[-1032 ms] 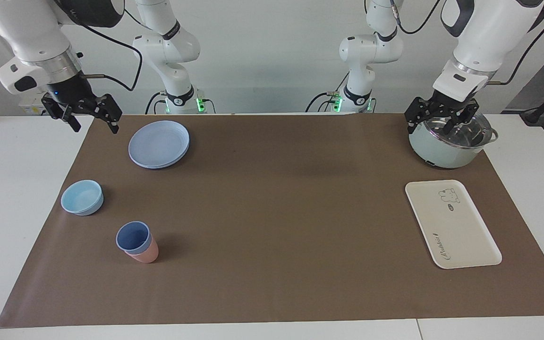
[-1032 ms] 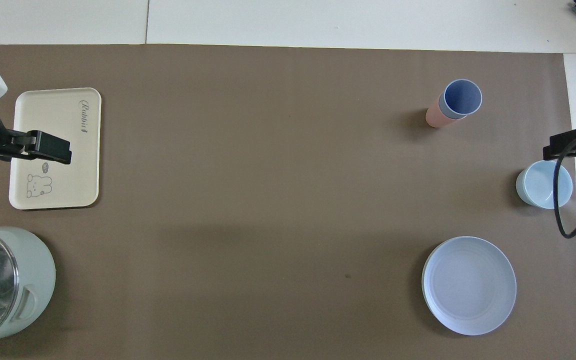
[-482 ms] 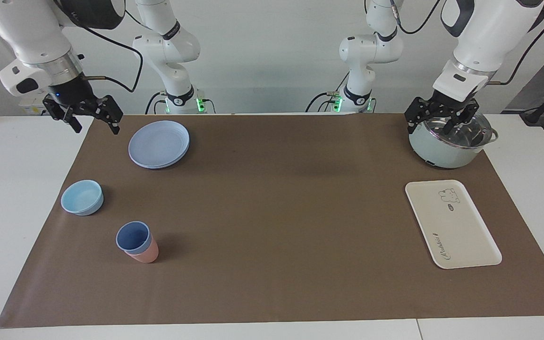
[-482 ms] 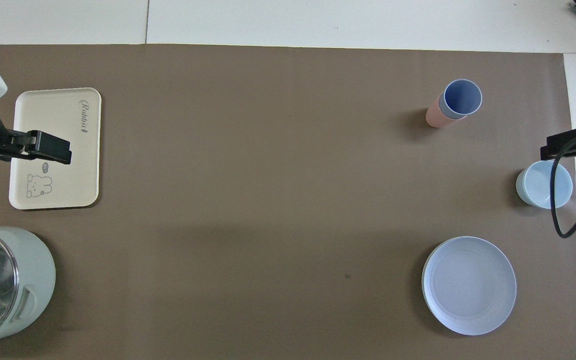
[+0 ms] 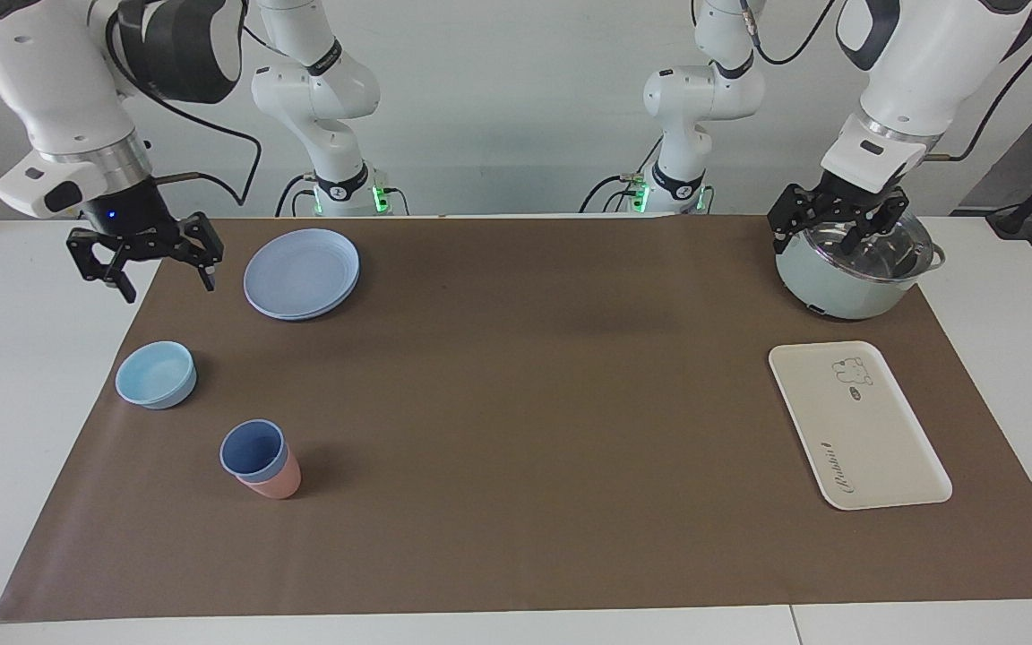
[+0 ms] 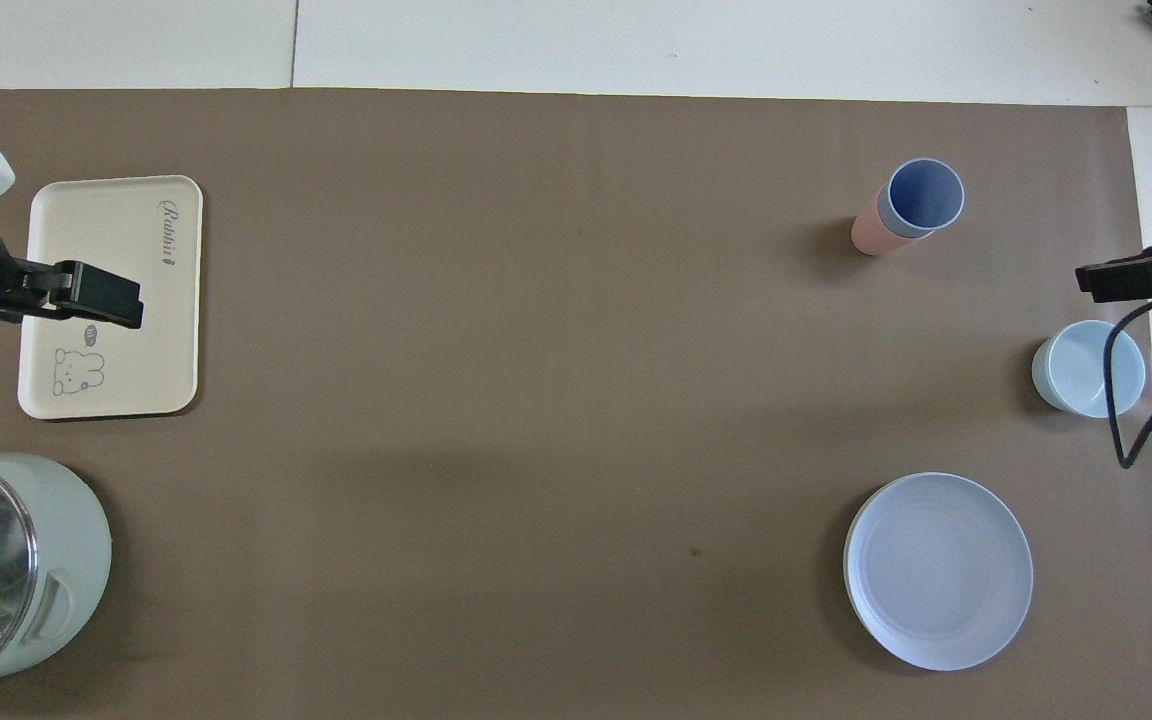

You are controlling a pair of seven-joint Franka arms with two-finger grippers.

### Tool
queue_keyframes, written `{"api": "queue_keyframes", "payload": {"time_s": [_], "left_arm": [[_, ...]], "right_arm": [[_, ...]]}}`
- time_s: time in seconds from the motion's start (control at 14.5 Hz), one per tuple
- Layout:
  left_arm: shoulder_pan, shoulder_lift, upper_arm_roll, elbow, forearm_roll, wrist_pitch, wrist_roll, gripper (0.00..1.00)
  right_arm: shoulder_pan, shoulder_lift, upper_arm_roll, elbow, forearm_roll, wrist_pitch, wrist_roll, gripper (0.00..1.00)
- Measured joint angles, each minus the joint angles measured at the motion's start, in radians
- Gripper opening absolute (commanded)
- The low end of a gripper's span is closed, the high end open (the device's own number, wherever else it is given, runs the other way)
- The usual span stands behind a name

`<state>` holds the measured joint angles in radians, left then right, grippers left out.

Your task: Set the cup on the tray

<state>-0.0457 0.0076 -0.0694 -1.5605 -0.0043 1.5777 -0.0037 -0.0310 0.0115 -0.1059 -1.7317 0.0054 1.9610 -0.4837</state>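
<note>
The blue cup (image 5: 253, 449) stands upright, nested inside a salmon-pink tumbler (image 5: 276, 484), on the brown mat toward the right arm's end; it also shows in the overhead view (image 6: 924, 195). The cream tray (image 5: 874, 448) with its bear drawing lies flat toward the left arm's end, also in the overhead view (image 6: 151, 380). My right gripper (image 5: 167, 285) is open and empty, in the air over the mat's edge near the bowl; the overhead view shows it too (image 6: 1136, 275). My left gripper (image 5: 825, 237) is open and empty, raised above the pot and tray area (image 6: 101, 297).
A round blue plate (image 5: 301, 272) lies near the right arm's base. A light-blue bowl (image 5: 156, 374) sits nearer to the robots than the cup. A pale green pot with a glass lid (image 5: 852, 269) stands near the left arm's base.
My right gripper has come lower and swung out over the mat's edge toward the cup, turning at the wrist. The left arm, cup and tray have not moved.
</note>
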Motion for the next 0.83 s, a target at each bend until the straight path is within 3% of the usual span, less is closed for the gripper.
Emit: {"api": "queue_keyframes", "payload": {"time_s": [0.14,0.48,0.83], "left_arm": [[0.0,0.0,0.0,0.0,0.0,0.0,0.0,1.0],[0.0,0.0,0.0,0.0,0.0,0.0,0.0,1.0],[0.0,0.0,0.0,0.0,0.0,0.0,0.0,1.0]], "right_arm": [[-0.042,0.03,-0.001,-0.029,0.076,0.066,-0.171,1.0],[-0.137,0.199,-0.004,-0.046,0.458,0.187,-0.783,1.0],[-0.147,0.314,-0.003,-0.043,0.744,0.214,-1.05,1.0]]}}
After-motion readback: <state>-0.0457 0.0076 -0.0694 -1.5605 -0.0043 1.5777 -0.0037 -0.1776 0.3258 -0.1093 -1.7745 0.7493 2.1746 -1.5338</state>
